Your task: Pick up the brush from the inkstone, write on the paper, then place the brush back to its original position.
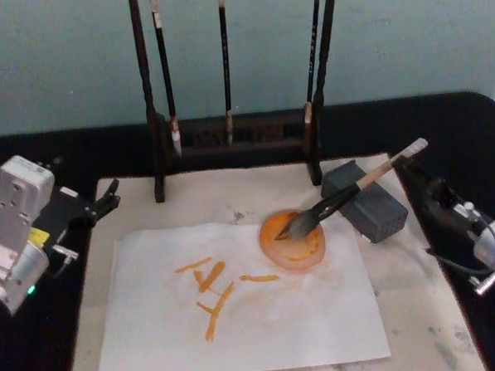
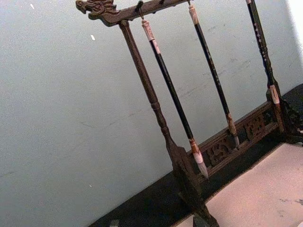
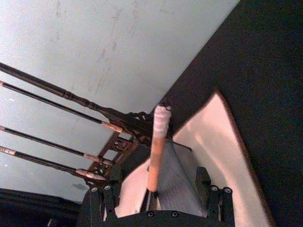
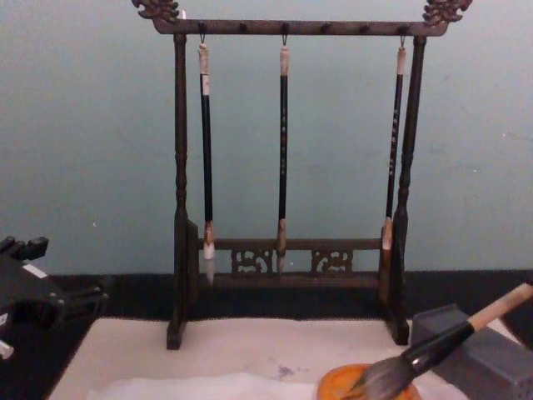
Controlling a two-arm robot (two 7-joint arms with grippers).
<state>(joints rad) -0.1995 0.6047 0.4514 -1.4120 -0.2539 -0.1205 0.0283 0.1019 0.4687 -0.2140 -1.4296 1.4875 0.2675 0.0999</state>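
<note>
The brush [image 1: 331,204] lies at a slant, its grey bristles in an orange dish [image 1: 271,242] and its handle propped on the grey inkstone [image 1: 373,212]. Its white-wrapped handle end [image 3: 161,120] points toward my right gripper [image 1: 414,171]. That gripper is open, and in the right wrist view the handle runs between its wide-spread fingers [image 3: 215,196] without touching them. The white paper [image 1: 263,318] carries several orange strokes [image 1: 213,295]. My left gripper [image 1: 107,197] is open and idle at the mat's left edge. The chest view shows the brush [image 4: 433,346] low on the right.
A dark wooden rack [image 1: 229,145] with three slim hanging brushes stands behind the paper, also seen as the rack [image 4: 287,275] in the chest view. The beige mat [image 1: 429,317] lies under everything on a black table [image 1: 469,132]. A pale blue wall is behind.
</note>
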